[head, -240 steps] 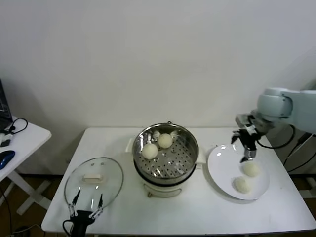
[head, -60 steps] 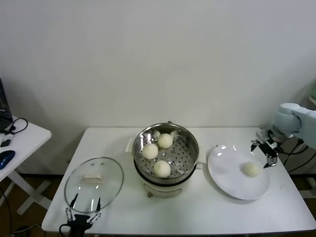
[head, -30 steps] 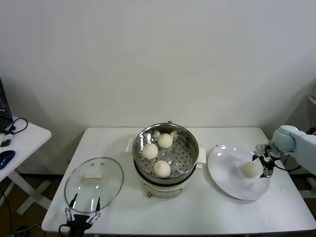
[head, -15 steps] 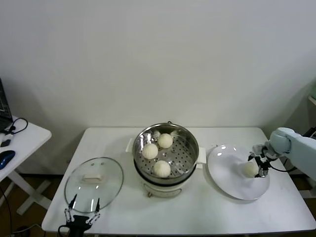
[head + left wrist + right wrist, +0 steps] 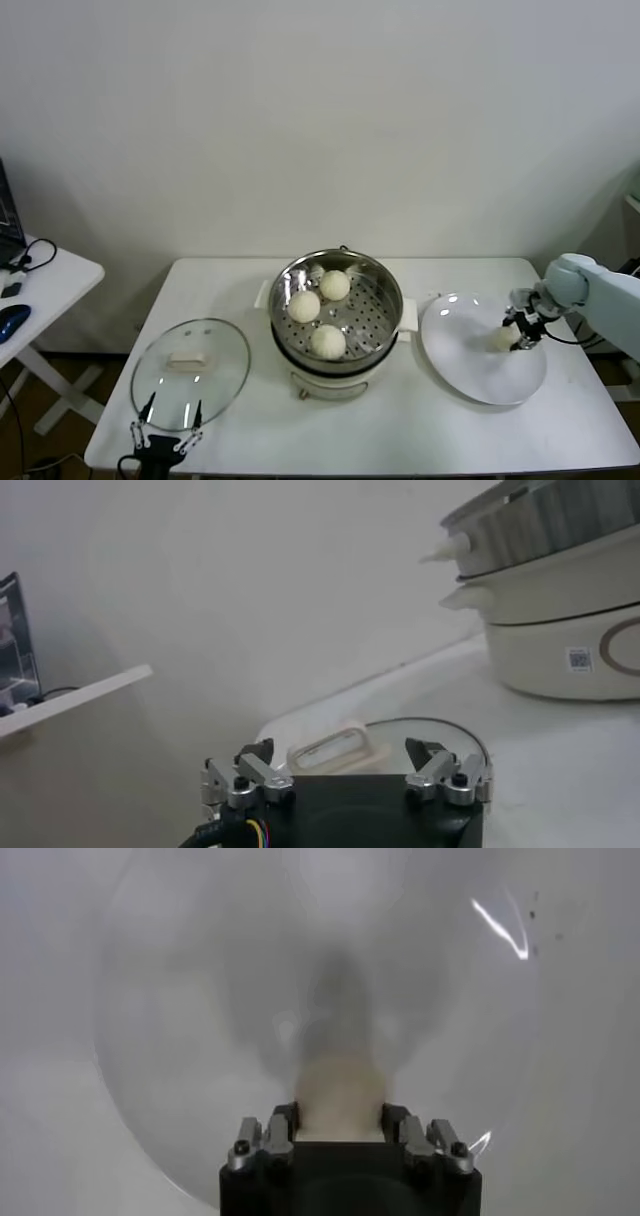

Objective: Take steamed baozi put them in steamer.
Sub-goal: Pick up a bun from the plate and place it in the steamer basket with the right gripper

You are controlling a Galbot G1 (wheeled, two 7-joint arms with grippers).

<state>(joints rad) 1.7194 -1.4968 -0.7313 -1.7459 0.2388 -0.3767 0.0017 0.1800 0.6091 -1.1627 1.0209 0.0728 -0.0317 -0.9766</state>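
Three steamed baozi sit in the steamer (image 5: 386,284) at mid-table: one at the left (image 5: 303,305), one at the back (image 5: 335,285), one at the front (image 5: 327,341). Another creamy baozi (image 5: 501,339) rests on the white plate (image 5: 468,362) to the right. My right gripper (image 5: 517,333) is shut on it, reaching in from the right. In the right wrist view that baozi (image 5: 340,1088) fills the gap of the right gripper (image 5: 339,1114), and both pads touch its sides. My left gripper (image 5: 165,440) is parked open at the table's front left edge.
A round glass lid (image 5: 190,365) lies flat on the table left of the steamer, just beyond the left gripper (image 5: 340,750). The steamer's white base (image 5: 560,640) shows in the left wrist view. A side table (image 5: 40,275) with a mouse stands far left.
My right gripper came down onto the plate and its jaws closed on the baozi. The baozi has shifted slightly toward the steamer. The left arm is unchanged.
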